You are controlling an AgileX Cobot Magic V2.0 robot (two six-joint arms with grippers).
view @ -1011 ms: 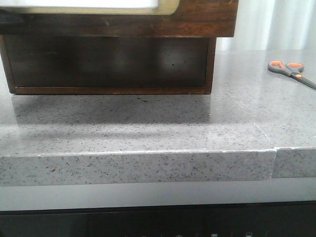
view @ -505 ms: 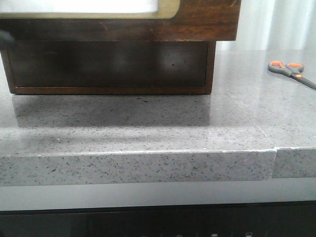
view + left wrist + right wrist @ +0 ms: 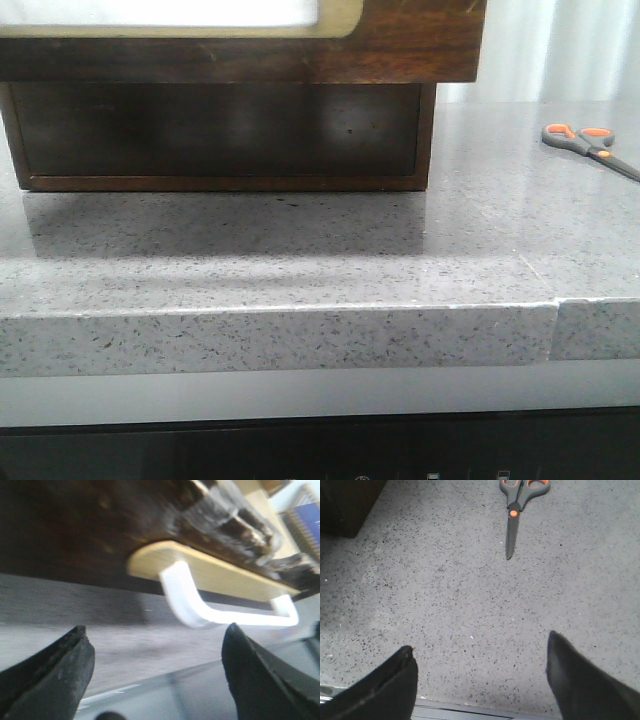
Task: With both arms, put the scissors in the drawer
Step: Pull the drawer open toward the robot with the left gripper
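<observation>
Looking across the speckled grey stone countertop (image 3: 300,250), its near edge runs bare up to the dark brown wooden drawer (image 3: 420,45), whose scratched front hangs out over the open cabinet frame (image 3: 428,140) beneath it. A white handle on a pale wooden plate shows on that front.

Well to the right of the drawer, farther back, the scissors (image 3: 588,145) lie flat and closed on the stone, orange-lined loops toward the drawer, blades pointing away from it.

The right gripper (image 3: 480,680) hovers over the countertop with its fingers spread wide and nothing between them; the scissors (image 3: 517,510) lie beyond it, apart from both fingers, blade tips toward the gripper.

The left gripper (image 3: 157,672) is also spread wide and empty, close under the drawer front, facing a white loop handle (image 3: 220,607) on a pale wooden plate (image 3: 210,572); neither finger touches it.
</observation>
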